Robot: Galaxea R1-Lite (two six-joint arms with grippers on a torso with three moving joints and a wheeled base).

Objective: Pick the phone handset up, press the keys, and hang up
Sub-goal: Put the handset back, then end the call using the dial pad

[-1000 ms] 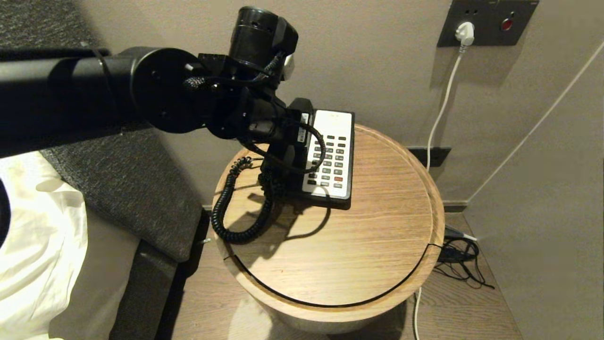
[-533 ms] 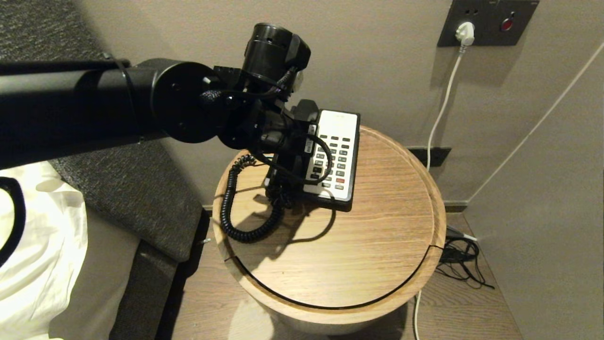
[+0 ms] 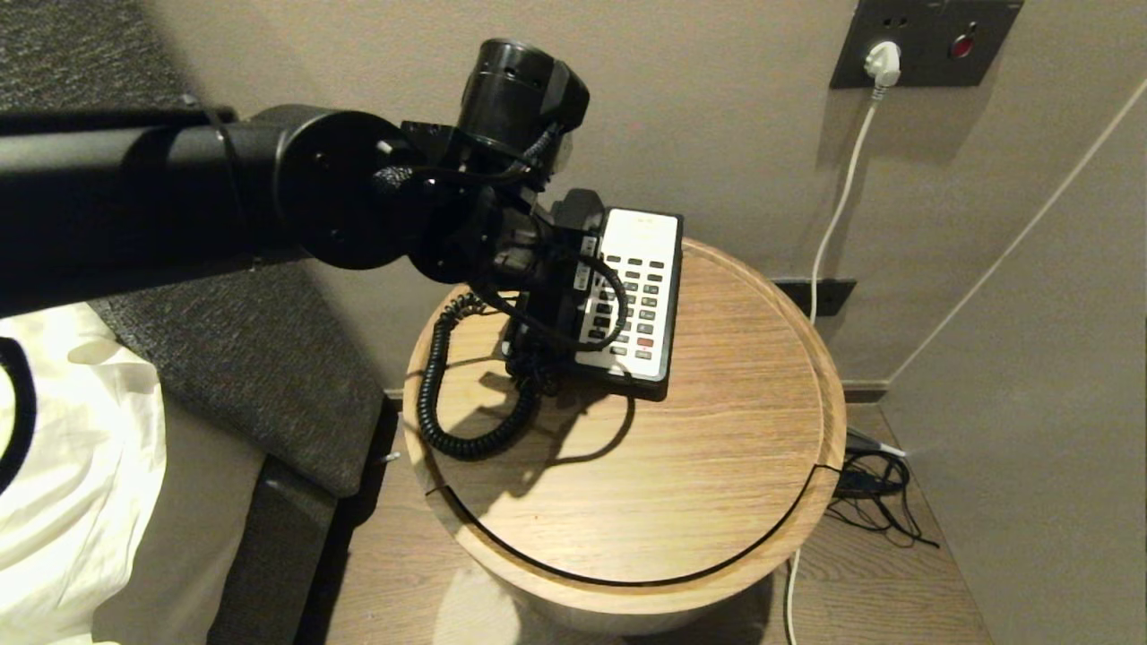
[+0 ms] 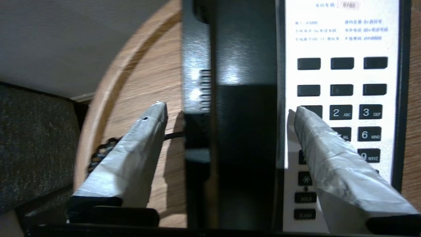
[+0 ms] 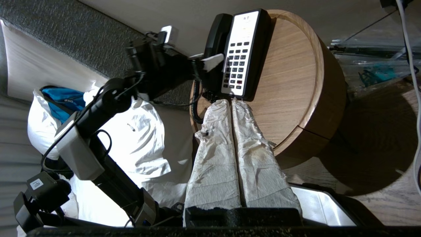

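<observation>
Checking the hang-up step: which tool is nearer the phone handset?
Left. The left tool straddles the phone handset, open; the right tool hangs shut off the table's near edge.

Round wooden table (image 3: 681, 466) here, pale oak grain with a raised rim running all the way around and a thin dark seam curving along its near edge. Toward the far edge sits the black phone base (image 3: 652, 381), white keypad panel facing up, and the phone handset (image 4: 243, 98) lies in its cradle along the base's left side. A black coiled cord (image 3: 448, 394) loops out over the left edge of the table top and curls back to the phone.
</observation>
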